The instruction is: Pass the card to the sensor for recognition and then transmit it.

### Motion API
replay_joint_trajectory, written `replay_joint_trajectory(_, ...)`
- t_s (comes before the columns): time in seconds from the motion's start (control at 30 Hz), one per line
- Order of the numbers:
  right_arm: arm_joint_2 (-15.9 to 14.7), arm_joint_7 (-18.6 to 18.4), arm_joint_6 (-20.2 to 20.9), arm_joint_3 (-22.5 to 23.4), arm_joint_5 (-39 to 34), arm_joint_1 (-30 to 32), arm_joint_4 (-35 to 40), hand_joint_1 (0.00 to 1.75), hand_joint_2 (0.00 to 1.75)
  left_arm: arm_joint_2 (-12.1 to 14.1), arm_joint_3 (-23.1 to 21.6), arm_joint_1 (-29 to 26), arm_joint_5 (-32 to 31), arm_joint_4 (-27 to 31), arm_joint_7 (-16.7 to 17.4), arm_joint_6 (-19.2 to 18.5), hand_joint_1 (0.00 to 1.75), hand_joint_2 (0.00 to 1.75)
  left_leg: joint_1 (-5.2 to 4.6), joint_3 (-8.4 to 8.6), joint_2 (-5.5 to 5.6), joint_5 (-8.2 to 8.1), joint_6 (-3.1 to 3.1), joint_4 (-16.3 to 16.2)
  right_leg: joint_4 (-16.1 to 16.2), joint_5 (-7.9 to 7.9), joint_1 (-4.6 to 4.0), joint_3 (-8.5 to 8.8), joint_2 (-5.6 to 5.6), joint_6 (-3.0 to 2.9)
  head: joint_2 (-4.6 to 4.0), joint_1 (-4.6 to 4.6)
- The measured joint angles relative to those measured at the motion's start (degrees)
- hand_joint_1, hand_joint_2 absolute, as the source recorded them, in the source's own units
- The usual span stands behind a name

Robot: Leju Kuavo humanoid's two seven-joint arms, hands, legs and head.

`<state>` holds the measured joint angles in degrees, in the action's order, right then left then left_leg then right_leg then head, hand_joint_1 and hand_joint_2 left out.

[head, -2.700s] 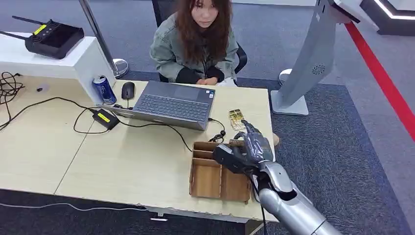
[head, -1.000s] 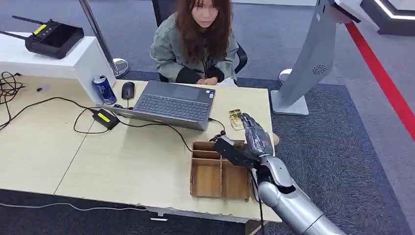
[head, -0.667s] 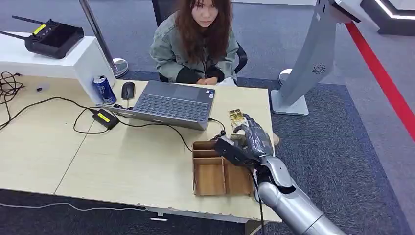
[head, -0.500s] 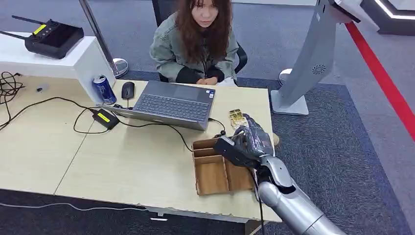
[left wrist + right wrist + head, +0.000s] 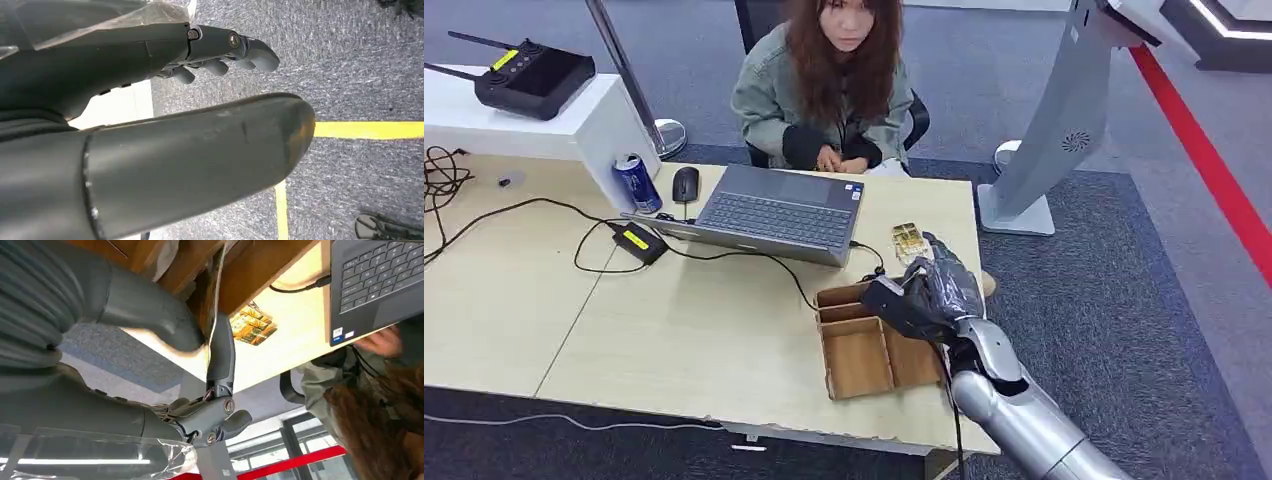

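Observation:
My right hand (image 5: 926, 288) sits over the far right corner of a wooden divided box (image 5: 861, 352) on the table (image 5: 704, 340). In the right wrist view the thumb (image 5: 150, 315) and a finger (image 5: 220, 352) pinch a thin pale card (image 5: 214, 315), seen edge-on against the box wall (image 5: 245, 277). A small yellow patterned flat piece (image 5: 907, 240) (image 5: 252, 324) lies on the table just beyond the hand. My left hand (image 5: 150, 100) hangs over the carpet with its fingers (image 5: 220, 47) stretched out and nothing in it.
A person (image 5: 829, 90) sits across the table behind an open laptop (image 5: 774, 212) with cables. A mouse (image 5: 685, 183), a can (image 5: 636, 182) and a power brick (image 5: 639, 242) lie to the left. A grey kiosk stand (image 5: 1054, 140) rises at the right.
The wooden box has turned a little on the table under my right hand. The thumb has closed in toward the fingers at the box's far corner.

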<state>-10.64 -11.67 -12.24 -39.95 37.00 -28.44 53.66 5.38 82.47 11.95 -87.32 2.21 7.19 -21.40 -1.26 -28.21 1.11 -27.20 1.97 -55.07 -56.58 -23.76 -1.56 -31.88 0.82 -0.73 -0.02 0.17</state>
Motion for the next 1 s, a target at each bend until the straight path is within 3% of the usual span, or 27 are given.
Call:
replay_joint_trajectory(0.4, -0.5, -0.6, -0.2, 0.6, -1.0, -1.1, 2.1, 1.66, 1.75, 0.0, -0.1, 0.0, 0.0, 0.0, 0.0, 0.1, 0.00, 0.00, 0.00, -0.01, 0.00, 0.00, 0.00, 0.0, 0.0, 0.00, 0.00, -0.01, 0.00, 0.00, 0.00, 0.00)
replay_joint_trajectory(0.7, -4.4, -7.1, 2.6, 3.6, -3.1, -6.5, 16.9, 1.61, 1.75, 0.0, 0.0, -0.1, 0.0, 0.0, 0.0, 0.5, 0.00, 0.00, -0.02, 0.00, -0.01, 0.02, 0.02, 0.0, 0.0, 0.02, 0.02, -0.02, 0.00, 0.01, 0.00, 0.00)
replay_joint_trajectory(1.0, -6.8, -9.2, 3.0, 5.7, -5.0, -11.4, 27.4, 1.75, 1.75, 0.0, 0.0, -0.2, 0.0, 0.0, 0.0, 0.5, 0.00, 0.00, -0.02, 0.00, -0.01, 0.02, 0.02, 0.0, 0.0, 0.02, 0.02, -0.02, 0.00, 0.01, 0.00, 0.00)
